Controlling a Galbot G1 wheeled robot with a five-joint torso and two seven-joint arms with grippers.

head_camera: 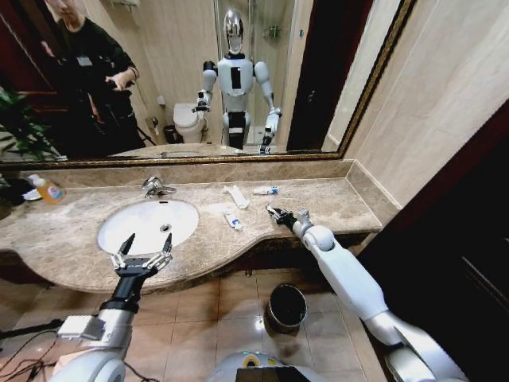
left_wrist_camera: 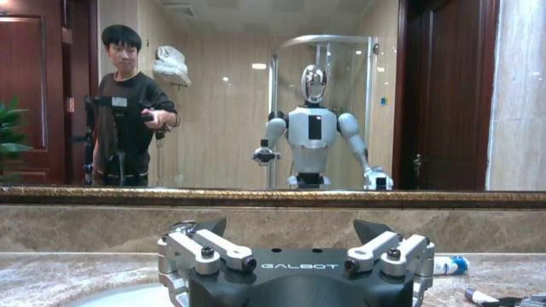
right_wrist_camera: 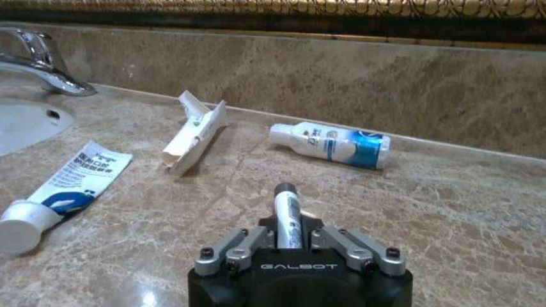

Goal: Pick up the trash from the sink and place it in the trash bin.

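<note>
- Right gripper (right_wrist_camera: 290, 240), lowest and closest in the right wrist view: fingers clenched around a small white stick-like tube (right_wrist_camera: 287, 214), dark tip poking forward. In the head view it sits right of centre, low over the marble counter (head_camera: 334, 203).
- Trash left on the counter: a white-and-blue tube (right_wrist_camera: 64, 192) at lower left of the right wrist view, a flat white packet (right_wrist_camera: 194, 131) above centre-left, a small white-and-blue bottle (right_wrist_camera: 331, 143) centre-right, lying on its side.
- Sink (head_camera: 148, 225), left of centre in the head view: the bowl looks bare; the items lie on the marble to its right.
- Trash bin (head_camera: 285, 306), bottom centre on the floor tiles: contents too dark to tell.
- Progress, judged: early. One piece in hand and not yet binned, three more to go.
- Left gripper (head_camera: 141, 253), lower left of the head view: fingers spread wide, holding nothing, at the sink's front rim.
</note>
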